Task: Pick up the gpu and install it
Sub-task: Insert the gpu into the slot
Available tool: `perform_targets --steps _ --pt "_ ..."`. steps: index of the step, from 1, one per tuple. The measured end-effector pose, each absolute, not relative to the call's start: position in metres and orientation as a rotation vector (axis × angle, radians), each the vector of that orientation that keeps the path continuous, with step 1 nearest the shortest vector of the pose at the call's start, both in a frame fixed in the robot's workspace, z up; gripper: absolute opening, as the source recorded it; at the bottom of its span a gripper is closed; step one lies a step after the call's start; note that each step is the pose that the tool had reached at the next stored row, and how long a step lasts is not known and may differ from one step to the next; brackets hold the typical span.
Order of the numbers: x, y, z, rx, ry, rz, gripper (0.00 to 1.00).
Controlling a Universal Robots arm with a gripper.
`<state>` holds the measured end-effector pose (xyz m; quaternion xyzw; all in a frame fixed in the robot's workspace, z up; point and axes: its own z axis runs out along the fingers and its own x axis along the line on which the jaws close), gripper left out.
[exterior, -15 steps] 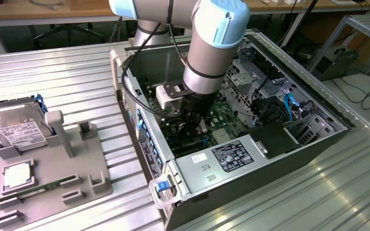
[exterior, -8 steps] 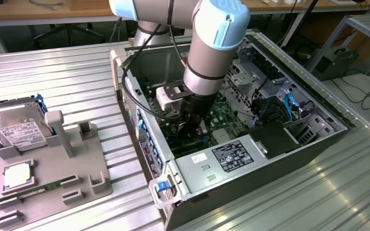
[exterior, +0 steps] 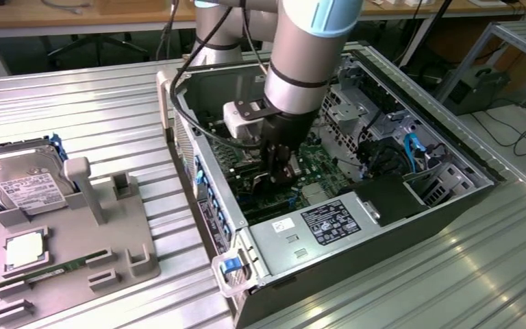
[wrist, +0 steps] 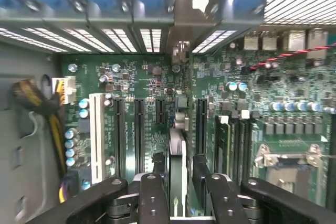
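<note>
Gripper (wrist: 178,182): jaws part open around the gpu (wrist: 177,150), reaching down inside the open computer case (exterior: 272,233).
Gpu: standing in its slot on the motherboard (wrist: 147,82), between the black expansion slots (wrist: 139,129).
Risk: card edge missing its slot — likely jamming or scraping components.
Room: tight — white slot (wrist: 97,135) toward 9 o'clock, memory sticks (wrist: 231,145) toward 3 o'clock, case wall (wrist: 136,35) crowding at 12.

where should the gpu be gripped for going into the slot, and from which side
By its upper edge, from above, a finger on each flat face. The gpu stands edge-on on the motherboard, its lower edge in the slot.
</note>
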<state>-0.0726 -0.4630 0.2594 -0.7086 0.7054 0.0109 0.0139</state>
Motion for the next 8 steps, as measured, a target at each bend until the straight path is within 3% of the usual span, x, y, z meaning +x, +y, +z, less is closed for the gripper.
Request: perform_targets --steps 6,8 --pt "-0.073 -0.463 0.277 -2.205 2.195 0.028 0.35" --pt "-0.073 -0.463 0.277 -2.205 2.195 0.028 0.27"
